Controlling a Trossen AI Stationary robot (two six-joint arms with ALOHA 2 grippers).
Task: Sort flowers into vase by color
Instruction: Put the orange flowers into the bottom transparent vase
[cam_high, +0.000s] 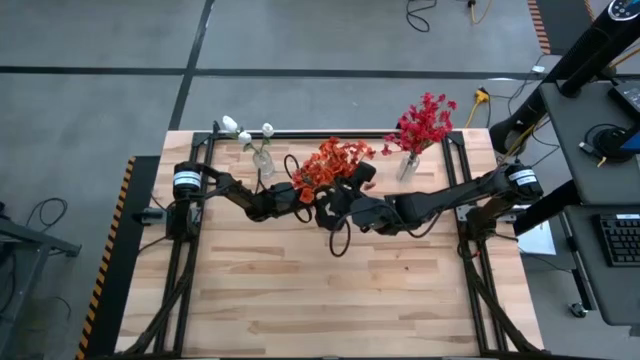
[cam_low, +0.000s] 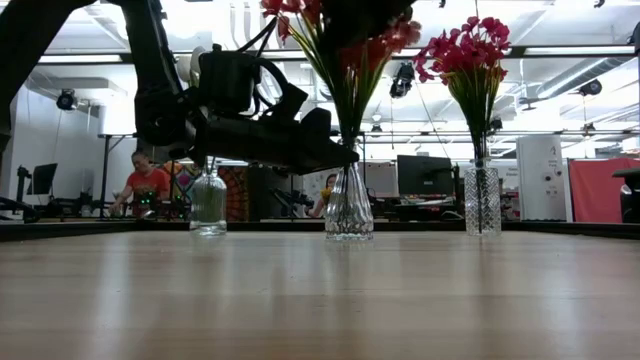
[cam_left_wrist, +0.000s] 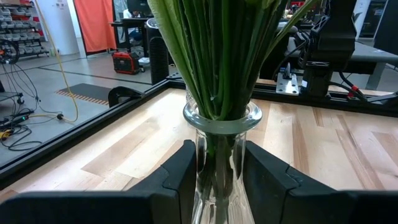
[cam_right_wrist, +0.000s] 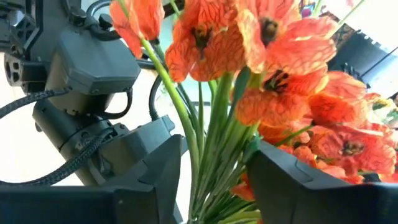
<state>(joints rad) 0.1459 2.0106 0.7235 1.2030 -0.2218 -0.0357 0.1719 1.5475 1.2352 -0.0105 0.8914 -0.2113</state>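
Clear ribbed glass vase (cam_left_wrist: 221, 162), center frame, is bearing a bunch of thin green stems topped by papery orange blooms (cam_right_wrist: 273, 68); the left gripper (cam_left_wrist: 221, 177) is clamping the vase neck between matte black fingers. The right gripper (cam_right_wrist: 214, 171) is sitting parted around the orange stems below the blooms, fingers not pressing them. Crimson spray (cam_high: 425, 122) is standing upper right, white blooms (cam_high: 245, 133) upper left.

wooden table (cam_high: 300, 300), three glass vases (cam_low: 481, 200)
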